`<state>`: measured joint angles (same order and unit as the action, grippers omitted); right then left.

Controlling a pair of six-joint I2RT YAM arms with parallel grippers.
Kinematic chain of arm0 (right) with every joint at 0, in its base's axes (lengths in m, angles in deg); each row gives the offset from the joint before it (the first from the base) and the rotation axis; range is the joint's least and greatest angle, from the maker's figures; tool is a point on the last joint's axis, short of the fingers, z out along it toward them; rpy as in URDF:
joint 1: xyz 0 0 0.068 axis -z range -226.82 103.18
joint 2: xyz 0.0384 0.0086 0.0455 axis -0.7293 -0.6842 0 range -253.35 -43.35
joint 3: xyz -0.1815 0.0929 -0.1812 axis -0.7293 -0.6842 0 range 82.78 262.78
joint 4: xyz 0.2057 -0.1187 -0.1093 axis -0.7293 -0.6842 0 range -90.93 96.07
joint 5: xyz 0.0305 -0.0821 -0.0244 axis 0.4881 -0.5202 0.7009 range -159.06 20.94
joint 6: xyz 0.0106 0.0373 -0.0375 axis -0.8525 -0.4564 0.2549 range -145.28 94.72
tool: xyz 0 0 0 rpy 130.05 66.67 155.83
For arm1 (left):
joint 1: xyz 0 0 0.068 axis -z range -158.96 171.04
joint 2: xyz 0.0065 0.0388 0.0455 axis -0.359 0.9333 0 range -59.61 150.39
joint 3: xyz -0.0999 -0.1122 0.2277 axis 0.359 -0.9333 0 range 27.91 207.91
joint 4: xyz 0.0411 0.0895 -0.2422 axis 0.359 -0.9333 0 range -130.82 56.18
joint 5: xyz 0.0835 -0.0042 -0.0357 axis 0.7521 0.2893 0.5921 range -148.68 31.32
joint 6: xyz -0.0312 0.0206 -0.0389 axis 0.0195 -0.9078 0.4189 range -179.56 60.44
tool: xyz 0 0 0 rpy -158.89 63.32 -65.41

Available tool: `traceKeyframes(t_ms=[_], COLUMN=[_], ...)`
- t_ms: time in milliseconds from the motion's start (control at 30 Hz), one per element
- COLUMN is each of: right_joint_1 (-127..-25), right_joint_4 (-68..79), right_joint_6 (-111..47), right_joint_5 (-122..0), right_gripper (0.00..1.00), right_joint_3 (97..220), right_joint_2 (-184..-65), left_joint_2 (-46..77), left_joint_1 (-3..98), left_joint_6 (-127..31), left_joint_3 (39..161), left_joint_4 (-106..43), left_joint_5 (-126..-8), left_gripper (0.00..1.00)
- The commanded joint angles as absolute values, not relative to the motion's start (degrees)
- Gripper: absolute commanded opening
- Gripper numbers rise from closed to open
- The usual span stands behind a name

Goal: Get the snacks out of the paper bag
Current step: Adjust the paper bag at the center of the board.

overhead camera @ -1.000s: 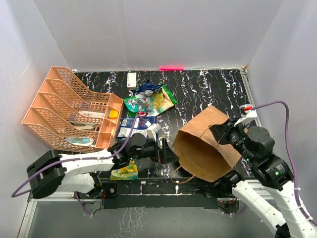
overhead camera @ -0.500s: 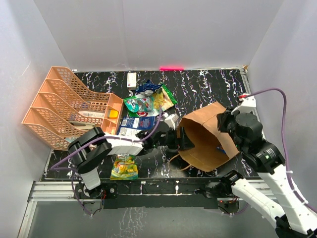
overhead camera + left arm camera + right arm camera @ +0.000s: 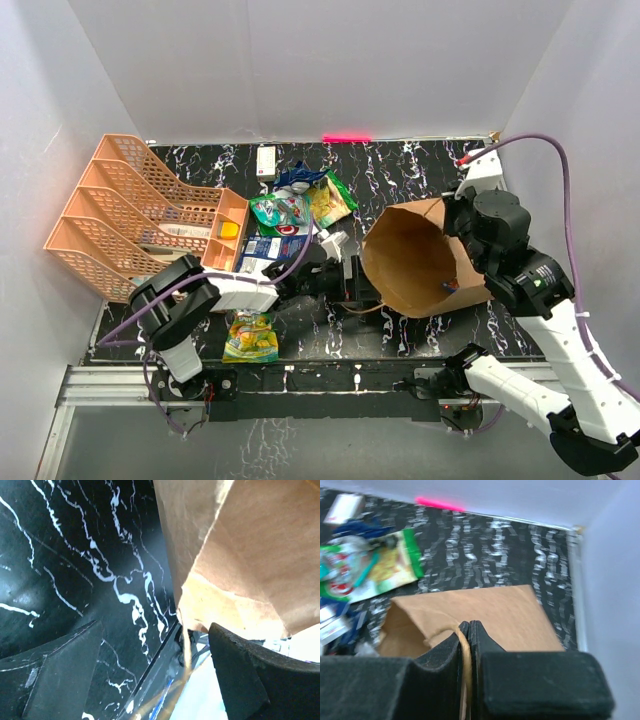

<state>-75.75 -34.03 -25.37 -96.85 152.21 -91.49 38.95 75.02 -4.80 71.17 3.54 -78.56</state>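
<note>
The brown paper bag (image 3: 410, 262) lies tipped on the black marble table (image 3: 400, 170), its mouth facing left. My right gripper (image 3: 449, 220) is shut on its upper twisted handle (image 3: 465, 650), above the bag's (image 3: 490, 610) top side. My left gripper (image 3: 357, 283) is open at the mouth's lower lip; between its fingers (image 3: 65, 672) I see the bag's edge (image 3: 235, 555), nothing gripped. Snacks lie outside: a green chip bag (image 3: 330, 198), a teal-white pouch (image 3: 280, 212), dark blue packets (image 3: 265, 255) and a green-yellow-orange pouch (image 3: 250, 337). A speck of blue (image 3: 448, 287) shows deep inside the bag.
An orange mesh organiser (image 3: 140, 225) fills the left side of the table. A small white box (image 3: 266, 160) lies by the back wall. The bag's lower handle (image 3: 366, 308) trails left toward my left gripper. White walls enclose three sides.
My right gripper has pulled the bag's handle up and back, swinging the bag's mouth toward the left. My left arm has shifted a little right and back, at the bag's mouth.
</note>
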Motion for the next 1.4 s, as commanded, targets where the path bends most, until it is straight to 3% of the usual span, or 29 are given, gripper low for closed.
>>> traceKeyframes(t_ms=[0, 100, 233, 300, 500, 700, 767, 867, 967, 1033, 1200, 1367], right_joint_1=[-76.09, -76.01, -76.09, -76.09, -76.09, -76.09, -76.09, -76.07, -76.09, -76.07, -76.08, -76.09], right_joint_4=[-36.65, -34.28, -4.00, -1.10, -34.43, -44.00, -41.60, -27.21, -18.61, -26.79, -39.99, -44.93], right_joint_6=[-25.50, -37.51, -65.96, -67.04, -50.67, -45.01, -47.16, -52.33, -56.07, -52.76, -46.90, -44.52], right_joint_5=[-72.35, -52.65, -27.68, -31.34, -65.88, -79.49, -78.42, -56.35, -36.56, -44.79, -73.74, -64.79], right_gripper=[0.08, 0.08, 0.08, 0.08, 0.08, 0.08, 0.08, 0.08, 0.08, 0.08, 0.08, 0.08], right_joint_3=[154.80, 147.68, 123.02, 119.61, 139.59, 151.71, 150.02, 135.65, 125.33, 130.06, 141.38, 139.10], right_joint_2=[-93.46, -94.16, -89.49, -85.25, -84.46, -86.63, -84.54, -81.38, -88.01, -89.14, -79.41, -79.68], left_joint_2=[34.49, 31.80, 25.57, 20.90, 7.13, 5.39, 4.91, 4.03, 3.33, 2.48, 1.03, 2.44], left_joint_1=[75.06, 75.02, 75.02, 75.12, 75.31, 75.35, 75.33, 75.29, 75.27, 75.31, 75.30, 75.36], left_joint_6=[-6.99, -7.76, -10.40, -12.27, -15.78, -15.55, -14.49, -13.33, -14.34, -15.51, -16.75, -15.36], left_joint_3=[69.31, 65.59, 60.45, 59.03, 58.10, 58.68, 57.84, 56.27, 56.86, 57.53, 57.62, 56.61], left_joint_4=[-2.21, -4.39, -9.24, -12.88, -22.56, -21.02, -19.16, -17.93, -19.94, -21.47, -18.83, -9.97], left_joint_5=[-80.44, -78.52, -75.61, -73.93, -69.70, -69.80, -69.93, -69.58, -69.06, -69.05, -71.04, -75.86], left_gripper=[0.81, 0.78, 0.85, 0.90, 0.96, 0.96, 0.96, 0.97, 0.98, 0.98, 0.98, 0.98])
